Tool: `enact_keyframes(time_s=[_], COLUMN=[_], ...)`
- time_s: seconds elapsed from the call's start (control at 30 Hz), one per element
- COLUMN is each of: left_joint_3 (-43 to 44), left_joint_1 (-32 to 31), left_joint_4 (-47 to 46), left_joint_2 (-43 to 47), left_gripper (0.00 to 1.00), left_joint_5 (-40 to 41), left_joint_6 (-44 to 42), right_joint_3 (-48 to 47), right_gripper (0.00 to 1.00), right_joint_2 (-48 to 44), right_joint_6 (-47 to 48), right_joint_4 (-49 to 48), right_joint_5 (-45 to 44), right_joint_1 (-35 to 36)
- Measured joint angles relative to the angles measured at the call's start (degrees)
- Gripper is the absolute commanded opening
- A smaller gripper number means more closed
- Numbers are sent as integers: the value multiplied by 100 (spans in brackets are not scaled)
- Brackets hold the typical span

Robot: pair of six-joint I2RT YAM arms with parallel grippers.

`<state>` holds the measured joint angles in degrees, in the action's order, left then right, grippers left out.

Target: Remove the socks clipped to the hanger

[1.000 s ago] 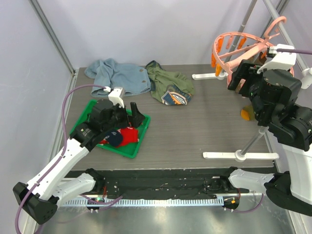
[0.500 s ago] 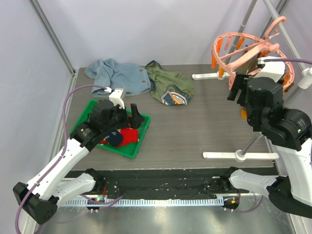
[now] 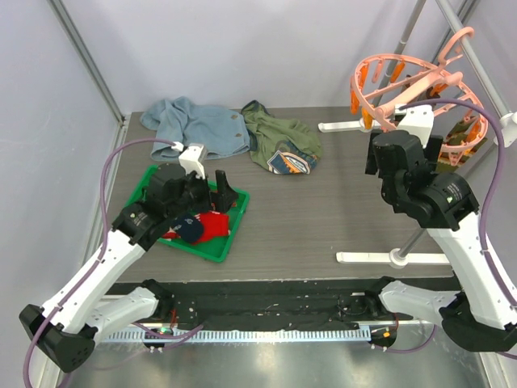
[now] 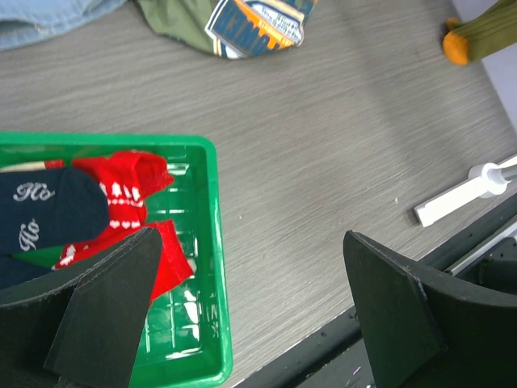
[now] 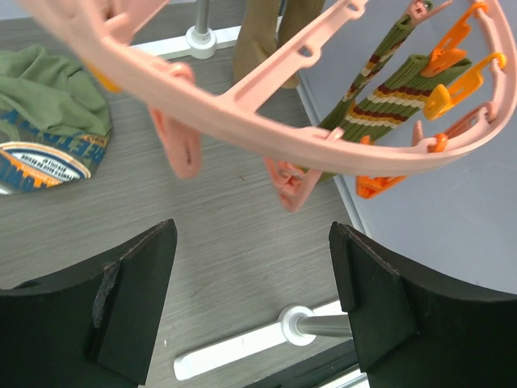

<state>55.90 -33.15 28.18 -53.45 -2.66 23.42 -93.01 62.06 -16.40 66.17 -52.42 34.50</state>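
Striped socks [image 5: 380,89] hang clipped on the far side of the hanger [image 5: 242,113], which hangs from the rack [image 3: 420,230] over the table's [image 3: 323,218] far right corner. A brown sock [image 5: 262,36] hangs behind the hanger's near rim. A red sock [image 4: 129,186] and a navy sock [image 4: 48,214] lie in the tray [image 4: 214,242] near the left edge.

Risks, as judged:
- The near rim and its empty clips [image 5: 179,137] sit between the right gripper [image 5: 252,242] and the striped socks. A straight reach could knock the rim and set the hanger swinging.
- The jaws may close on an empty clip instead of cloth.
- Pulling a sock against a tight clip would drag and tilt the hanger, and its hook might slip off the rack.

Pose:
- Right arm is raised, wrist tipped up, gripper just under the near rim. Fingers are spread wide and hold nothing; no contact seen.
- Left gripper [image 4: 246,267] hovers above the tray's right side, pointing mostly forward. Fingers are fully apart and empty.
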Motion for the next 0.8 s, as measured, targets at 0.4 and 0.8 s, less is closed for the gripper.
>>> enact_keyframes(time_s=[0.4, 0.8], left_joint_3=[111, 271], left_joint_1=[0, 0], left_joint_4=[-90, -76], left_joint_2=[7, -221], left_gripper=[100, 100], left_joint_5=[-44, -138], left_joint_6=[-37, -136], right_joint_3=[494, 356], right_gripper=[84, 80], right_joint_2=[-20, 426], right_joint_6=[417, 767], right_joint_4=[-732, -1370], right_joint_5=[745, 1582], right_joint_1=[-1257, -1290])
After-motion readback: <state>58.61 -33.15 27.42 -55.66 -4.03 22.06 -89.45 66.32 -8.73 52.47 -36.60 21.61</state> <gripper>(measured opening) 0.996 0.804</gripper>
